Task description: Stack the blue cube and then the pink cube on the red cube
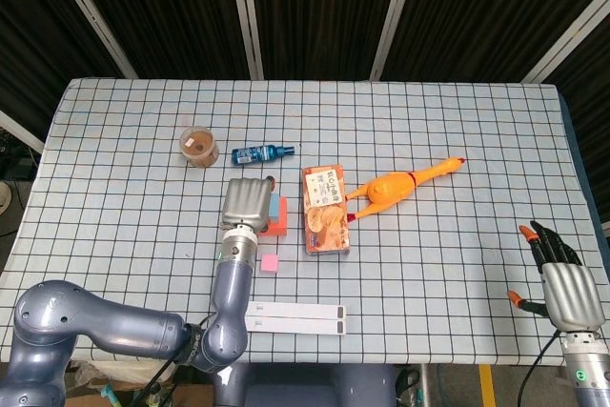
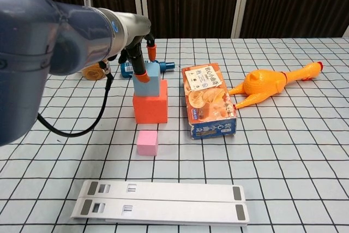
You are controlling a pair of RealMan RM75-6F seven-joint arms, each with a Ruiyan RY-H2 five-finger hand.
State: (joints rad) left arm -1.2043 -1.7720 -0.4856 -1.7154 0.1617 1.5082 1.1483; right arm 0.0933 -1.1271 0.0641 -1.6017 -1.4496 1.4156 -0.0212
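Blue cube [image 2: 150, 79] sat on top of the red cube [image 2: 150, 108], with the left hand [image 1: 247, 202] over it — its fingers [image 2: 140, 72] grasping the cube from the front and back. Pink cube [image 2: 148, 142] lay on the desk [image 2: 283, 151] just in front of the red one, apart from it. Beside the stack stood an orange snack box [image 2: 208, 100], and beyond it a rubber chicken [image 2: 268, 85]. The right hand [image 1: 564, 290] rested near the desk's corner, fingers released and spread.
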